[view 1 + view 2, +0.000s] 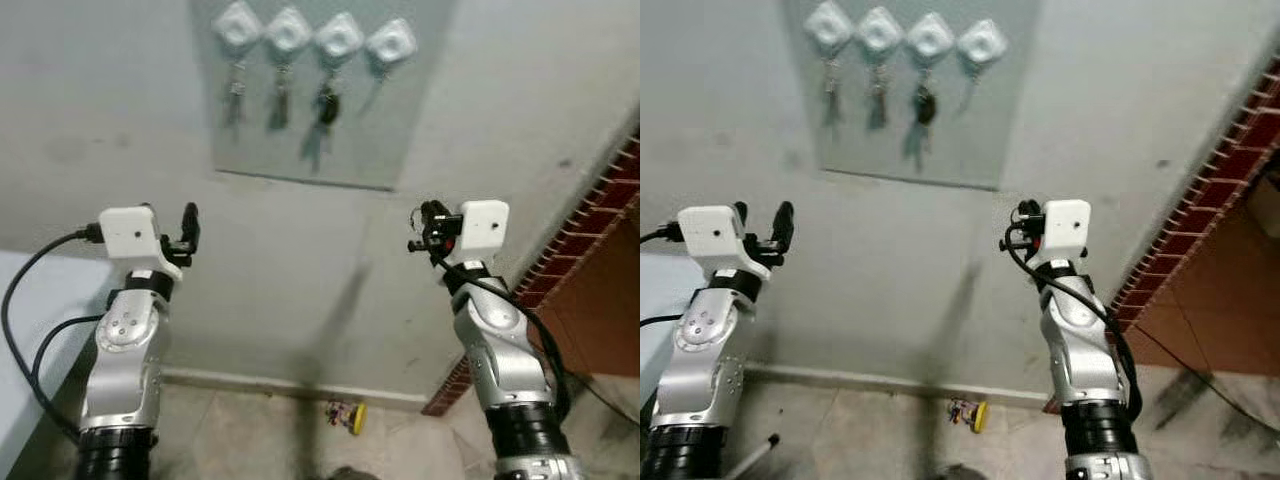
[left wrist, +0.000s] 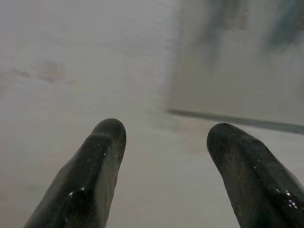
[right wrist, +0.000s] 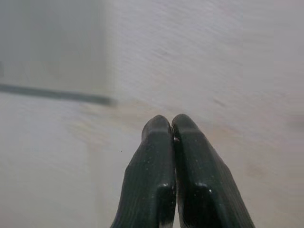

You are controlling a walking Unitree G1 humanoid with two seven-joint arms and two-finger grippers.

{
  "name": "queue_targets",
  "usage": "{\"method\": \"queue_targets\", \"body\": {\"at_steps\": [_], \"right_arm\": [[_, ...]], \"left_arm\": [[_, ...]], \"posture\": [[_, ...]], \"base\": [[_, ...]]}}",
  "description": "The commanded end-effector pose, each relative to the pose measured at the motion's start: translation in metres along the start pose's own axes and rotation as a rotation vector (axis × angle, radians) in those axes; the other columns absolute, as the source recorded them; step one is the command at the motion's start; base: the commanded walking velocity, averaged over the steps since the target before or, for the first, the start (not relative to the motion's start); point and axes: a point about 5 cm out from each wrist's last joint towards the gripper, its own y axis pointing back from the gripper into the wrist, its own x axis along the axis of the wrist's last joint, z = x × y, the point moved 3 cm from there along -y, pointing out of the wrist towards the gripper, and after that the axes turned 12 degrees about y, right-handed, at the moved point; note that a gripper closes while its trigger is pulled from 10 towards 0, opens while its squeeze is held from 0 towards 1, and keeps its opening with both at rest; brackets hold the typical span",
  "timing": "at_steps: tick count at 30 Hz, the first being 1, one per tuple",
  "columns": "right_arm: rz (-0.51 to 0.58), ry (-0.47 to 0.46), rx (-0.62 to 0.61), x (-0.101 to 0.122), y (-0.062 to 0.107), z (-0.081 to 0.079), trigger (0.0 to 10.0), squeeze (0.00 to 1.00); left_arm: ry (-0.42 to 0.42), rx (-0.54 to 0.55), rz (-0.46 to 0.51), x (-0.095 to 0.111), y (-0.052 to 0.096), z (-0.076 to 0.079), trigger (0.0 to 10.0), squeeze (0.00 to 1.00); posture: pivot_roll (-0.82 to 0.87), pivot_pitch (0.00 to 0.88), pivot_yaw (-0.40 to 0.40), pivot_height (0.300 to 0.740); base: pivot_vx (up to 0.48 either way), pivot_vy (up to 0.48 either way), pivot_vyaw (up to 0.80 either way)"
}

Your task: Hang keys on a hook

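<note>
R gripper [image 3: 172, 124]: fingers pressed together, tip to tip, nothing seen between them in wrist view. It is raised in front of the grey wall [image 1: 500, 120], pointing at it, below and to the right of the panel [image 1: 400, 140]. Keys in it, held by their ring.

L gripper [image 2: 164, 137]: fingers spread wide, bare gap between them, holding nothing. Also raised toward the wall, below and to the left of the panel; panel's lower edge shows past the fingertips in wrist view.

Panel: pale grey-green sheet fixed flat on wall, above and between the two grippers. Four white square hooks [image 1: 338, 38] in a row along its top, each turned like a diamond. Counting from panel's left edge: hook 1 carries a key bunch [image 1: 235, 100], hook 2 a second bunch [image 1: 279, 100], hook 3 a dark fob w/ keys [image 1: 326, 108], hook 4 [image 1: 391, 43] only a thin loop or cord [image 1: 378, 92], detail too blurred to tell. All hang well above both grippers, none touching either.

Below the panel, on the tiled floor [image 1: 250, 430] near the wall's foot: small yellow and multicolour item [image 1: 345, 414], roughly between the arms; can't tell what it is.

Right of the panel: red brick wall edge [image 1: 590, 230]. Left of panel, low down: pale blue surface [image 1: 25, 350] beside L arm.
</note>
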Motion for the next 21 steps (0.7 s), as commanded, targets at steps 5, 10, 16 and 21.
{"method": "queue_targets", "body": {"at_steps": [5,10,16,21], "right_arm": [[0.020,-0.039,-0.003,0.007,0.001,0.002,10.0,0.00],[-0.055,-0.067,-0.046,-0.002,0.002,0.006,10.0,0.00],[-0.133,-0.152,-0.140,-0.008,0.000,0.016,10.0,0.00],[-0.170,-0.143,-0.148,-0.011,-0.001,0.018,10.0,0.00]], "left_arm": [[-0.006,0.015,-0.010,0.002,0.001,0.000,10.0,0.00],[-0.006,0.029,-0.025,0.000,0.002,-0.001,10.0,0.00],[0.005,0.039,-0.037,-0.002,0.003,-0.001,10.0,0.00],[-0.013,0.030,-0.036,-0.002,0.003,0.002,10.0,0.00]], "posture": [[-0.14,0.042,-0.027,0.740],[-0.14,0.050,-0.027,0.740],[-0.15,0.047,-0.031,0.740],[-0.15,0.041,-0.033,0.740]], "base": [[0.000,0.000,-0.29],[0.000,0.000,0.00],[0.000,0.000,0.00],[0.000,0.000,0.00]]}}
